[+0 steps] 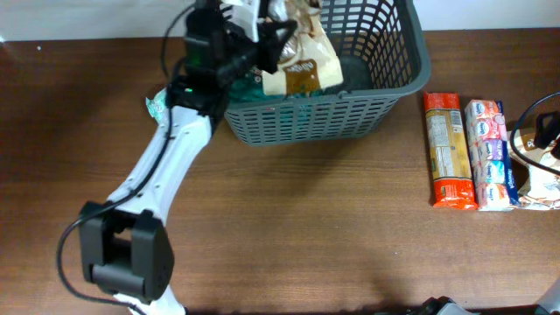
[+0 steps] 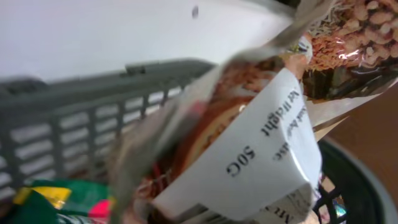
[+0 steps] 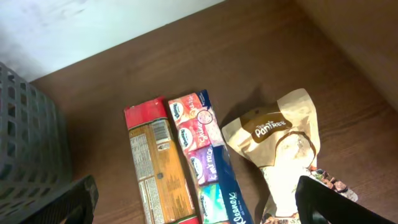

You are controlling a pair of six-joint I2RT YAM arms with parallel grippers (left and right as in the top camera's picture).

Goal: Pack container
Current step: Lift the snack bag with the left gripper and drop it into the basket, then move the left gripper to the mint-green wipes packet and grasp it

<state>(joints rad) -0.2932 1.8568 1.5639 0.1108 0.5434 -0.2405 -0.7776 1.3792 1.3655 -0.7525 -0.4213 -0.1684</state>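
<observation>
Left gripper (image 1: pixel 261 45) pinched beige-brown snack bag (image 1: pixel 306 66) over dark grey slotted plastic basket (image 1: pixel 306 118) at far edge of table (image 1: pixel 306 227); right gripper (image 3: pixel 199 205) spread.

Left arm (image 1: pixel 166 171): white links, boxy black base motor (image 1: pixel 127 254), looping black cable (image 1: pixel 63 249), green light (image 1: pixel 186 88), black hand (image 1: pixel 273 44).

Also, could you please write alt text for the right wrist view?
Three packets lie side by side on a brown table: a red packet, a tissue pack and a beige bag. The grey basket fills the left edge, and the open right gripper hangs above them, empty.
</observation>
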